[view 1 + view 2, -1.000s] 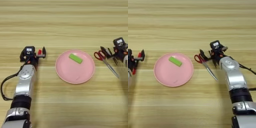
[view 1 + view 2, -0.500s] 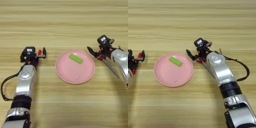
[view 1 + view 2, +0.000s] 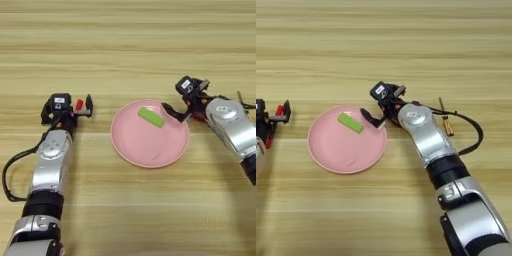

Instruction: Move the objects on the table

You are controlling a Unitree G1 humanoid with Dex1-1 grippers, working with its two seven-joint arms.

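Right eye view | one pink plate (image 3: 331,155), one green block (image 3: 350,123), one screwdriver (image 3: 447,125) | right hand (image 3: 377,117) released | left hand (image 3: 67,107) released

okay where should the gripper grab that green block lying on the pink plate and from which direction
Judging by its pose, take the green block across its two long sides, coming straight down from above. It lies flat on the pink plate, slanted, with its long edges bare, so fingers turned square to that slant could close on it. The right gripper hovers at the plate's right rim and is nearest.

Grainy matt wooden table (image 3: 125,45), smooth pink plastic-looking plate (image 3: 150,150).
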